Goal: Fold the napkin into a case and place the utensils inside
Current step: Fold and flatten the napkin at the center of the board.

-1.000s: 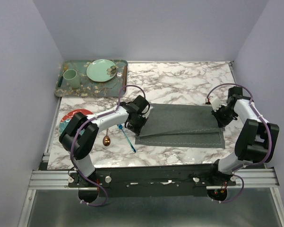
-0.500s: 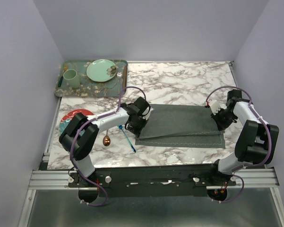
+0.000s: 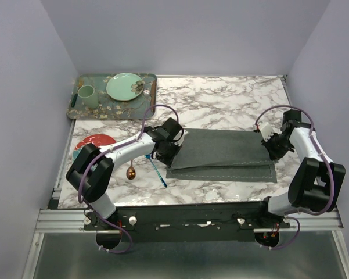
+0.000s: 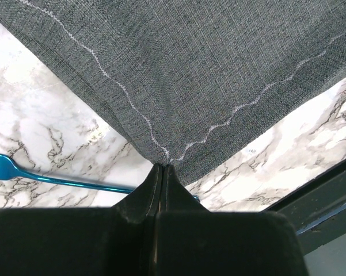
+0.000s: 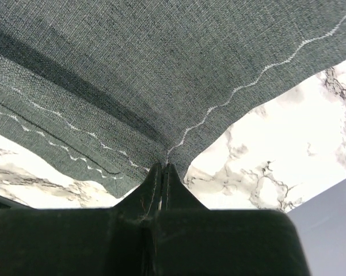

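Observation:
The dark grey napkin [image 3: 223, 151] lies folded over itself in the middle of the table, with a lower layer showing along its near edge. My left gripper [image 3: 165, 153] is shut on its left corner [image 4: 161, 156], where the light stitching meets. My right gripper [image 3: 273, 152] is shut on the right corner [image 5: 168, 150]. The blue fork [image 3: 156, 171] lies on the marble just left of the napkin, and its handle [image 4: 46, 177] passes under my left fingers. The copper spoon [image 3: 130, 172] rests further left. No case is in view.
A patterned green tray [image 3: 75, 110] at the back left holds a mint plate [image 3: 125, 86], a cup [image 3: 87, 96] and a brown-handled utensil [image 3: 153, 93]. A red plate [image 3: 94, 142] sits partly under my left arm. The table's front rail [image 3: 191, 215] is close.
The raised top layer of the napkin is still held up off the lower layer. My right gripper has shifted slightly toward the front, and my left arm's elbow has swung left.

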